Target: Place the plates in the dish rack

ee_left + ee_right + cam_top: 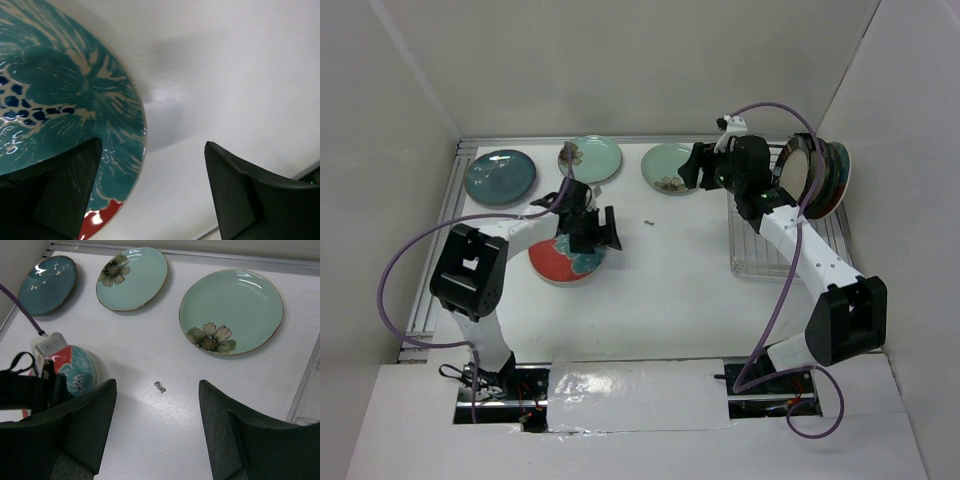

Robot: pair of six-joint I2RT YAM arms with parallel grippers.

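A red plate with teal flowers [560, 262] [60, 90] lies on the table. My left gripper [598, 240] [152, 150] hangs open over the plate's right rim, with one finger above the plate and the other above bare table. A dark teal plate [500, 176] [47, 285] and two pale mint flower plates [591, 158] [666, 168] [132, 277] [231, 310] lie flat along the back. The dish rack [765, 255] stands at the right, with several plates [823, 176] on edge at its far end. My right gripper [705, 168] [157, 392] is open and holds nothing, near the right mint plate.
A small dark mark [160, 386] [648, 222] sits on the table between the two grippers. White walls close in the back and both sides. A metal rail [445, 210] runs along the left edge. The left arm's cable [395, 265] loops out to the left.
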